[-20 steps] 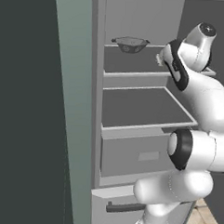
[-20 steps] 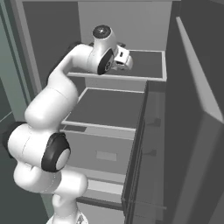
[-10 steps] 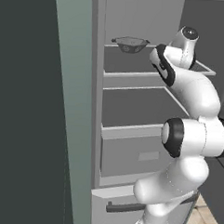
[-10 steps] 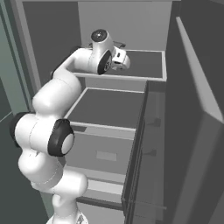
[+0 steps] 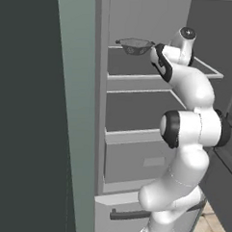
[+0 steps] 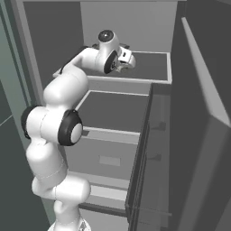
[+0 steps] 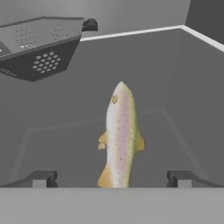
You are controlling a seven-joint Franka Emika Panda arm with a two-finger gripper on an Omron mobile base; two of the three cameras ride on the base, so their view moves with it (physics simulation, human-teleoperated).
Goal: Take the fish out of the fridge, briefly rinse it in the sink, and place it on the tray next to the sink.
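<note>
Fridge (image 5: 79, 116) door open; fish (image 7: 120, 135) lies flat on the upper shelf (image 7: 175, 87), just beside a perforated grey colander (image 7: 39, 48). Gripper (image 7: 112, 178) spread wide, one fingertip either side of the tail, holding nothing. Judged early: grasp, sink rinse and tray placement all remain.

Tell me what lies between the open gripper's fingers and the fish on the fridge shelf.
Nothing: in the hand view the fish lies lengthwise on the bare dark shelf, its tail reaching between the open fingers. The colander sits off to one side.
</note>
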